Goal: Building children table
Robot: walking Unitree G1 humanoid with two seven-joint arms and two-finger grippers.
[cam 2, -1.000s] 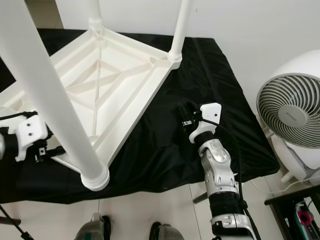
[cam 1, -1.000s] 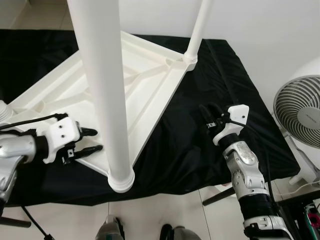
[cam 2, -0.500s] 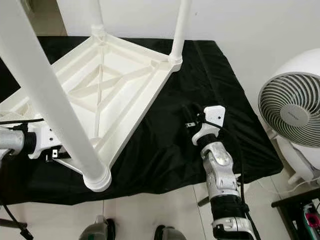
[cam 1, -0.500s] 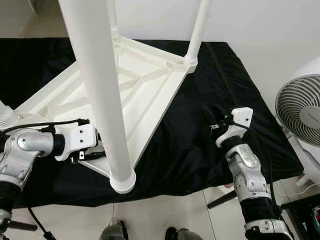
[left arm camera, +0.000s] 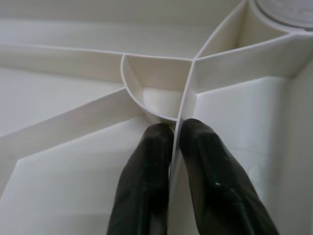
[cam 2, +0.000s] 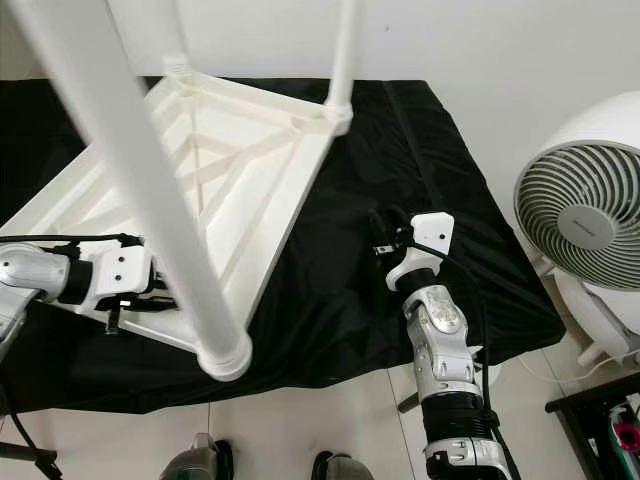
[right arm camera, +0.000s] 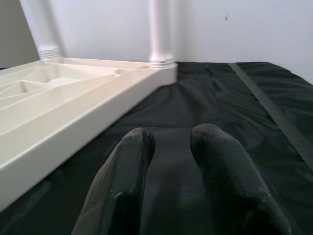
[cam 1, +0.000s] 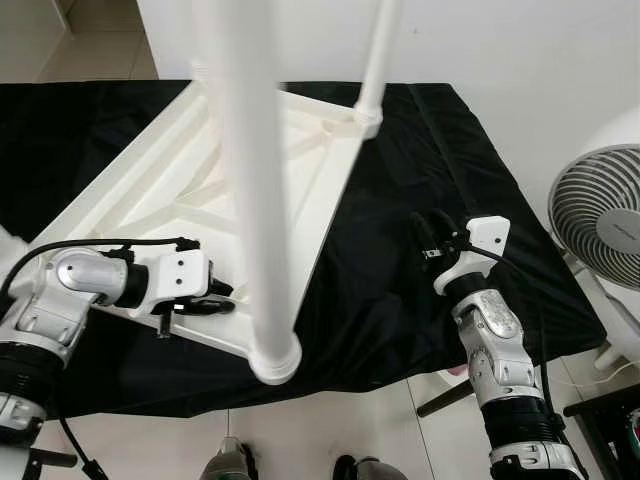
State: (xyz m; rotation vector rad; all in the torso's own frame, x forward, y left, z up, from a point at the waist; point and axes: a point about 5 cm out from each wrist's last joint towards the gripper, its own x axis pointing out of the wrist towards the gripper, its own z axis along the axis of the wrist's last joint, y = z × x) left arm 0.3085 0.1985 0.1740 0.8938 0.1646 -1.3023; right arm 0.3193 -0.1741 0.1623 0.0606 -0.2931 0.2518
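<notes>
The white children's table (cam 1: 190, 180) lies upside down on a black cloth (cam 1: 400, 190), its legs pointing up. The near leg (cam 1: 255, 200) rises from the front corner and a far leg (cam 1: 372, 70) stands at the back corner. My left gripper (cam 1: 222, 297) is at the front corner beside the near leg. In the left wrist view it (left arm camera: 177, 128) is shut on a thin rib (left arm camera: 188, 93) of the table's underside. My right gripper (cam 1: 428, 228) hovers over the cloth to the right of the table, open, with nothing between its fingers (right arm camera: 134, 147).
A white fan (cam 1: 605, 215) stands on the floor at the right, beyond the cloth's edge. The cloth's front edge (cam 1: 330, 375) hangs over a light tiled floor. Bare cloth lies between the table's right rim and my right gripper.
My left gripper has moved right from beside the table's rim onto the front corner and shut on the rib. The near corner and its leg have shifted a little right. The right arm has hardly moved.
</notes>
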